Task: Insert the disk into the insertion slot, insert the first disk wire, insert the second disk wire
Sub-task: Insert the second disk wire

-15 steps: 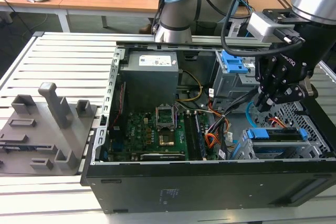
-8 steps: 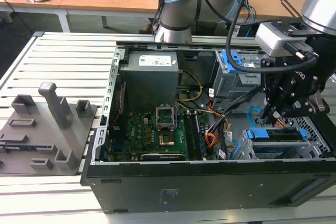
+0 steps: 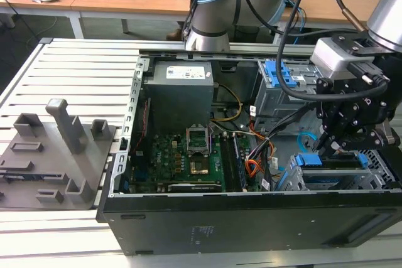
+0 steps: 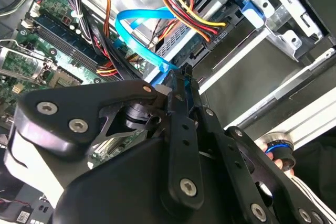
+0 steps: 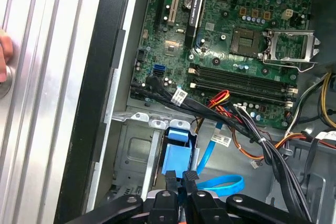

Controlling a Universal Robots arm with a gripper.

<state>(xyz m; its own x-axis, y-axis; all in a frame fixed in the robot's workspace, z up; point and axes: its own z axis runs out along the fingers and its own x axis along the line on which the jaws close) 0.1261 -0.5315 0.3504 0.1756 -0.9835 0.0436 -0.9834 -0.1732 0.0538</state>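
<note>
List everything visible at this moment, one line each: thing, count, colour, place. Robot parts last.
computer case: one, black, open, on the slatted table.
slatted table: one, pale grey, under the case.
motherboard: one, green, on the case floor.
power supply: one, grey, at the case's back.
insertion slot: one, grey metal cage, in the case's corner.
disk: one, blue-framed, in the insertion slot, at the fingertips.
first disk wire: one bundle, red, orange, black, beside the blue cable.
second disk wire: one, light blue, looped near the cage.
fixture block: one, grey, on the exterior view's left.
gripper: one, black, over the disk.
</note>
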